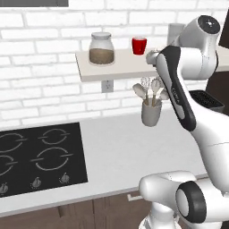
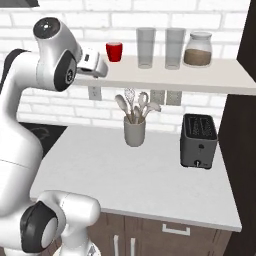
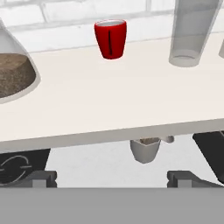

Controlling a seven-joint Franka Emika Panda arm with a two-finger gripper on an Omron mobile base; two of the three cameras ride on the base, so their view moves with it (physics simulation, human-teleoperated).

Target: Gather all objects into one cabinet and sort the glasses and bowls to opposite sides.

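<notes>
One small glossy red cup (image 3: 110, 38) stands upright on the pale wall shelf (image 3: 109, 100), near the brick wall; it is also on the shelf (image 1: 120, 67) in the left base view as the red cup (image 1: 139, 45) and in the right base view as the red cup (image 2: 114, 51). My gripper (image 3: 113, 177) is open, its two fingertips far apart with nothing between them. It hovers at the shelf's front edge, short of the cup and not touching it. The white hand (image 2: 93, 62) is at shelf height. The bowl and the cabinet are out of view.
On the shelf stand a lidded jar of brown stuff (image 1: 101, 48), two tall clear tumblers (image 2: 145, 47) and a second jar (image 2: 198, 50). Below are a grey utensil holder (image 2: 134, 131), a toaster (image 2: 198, 140), a black cooktop (image 1: 40, 156) and a dark panel (image 2: 247, 75) at right.
</notes>
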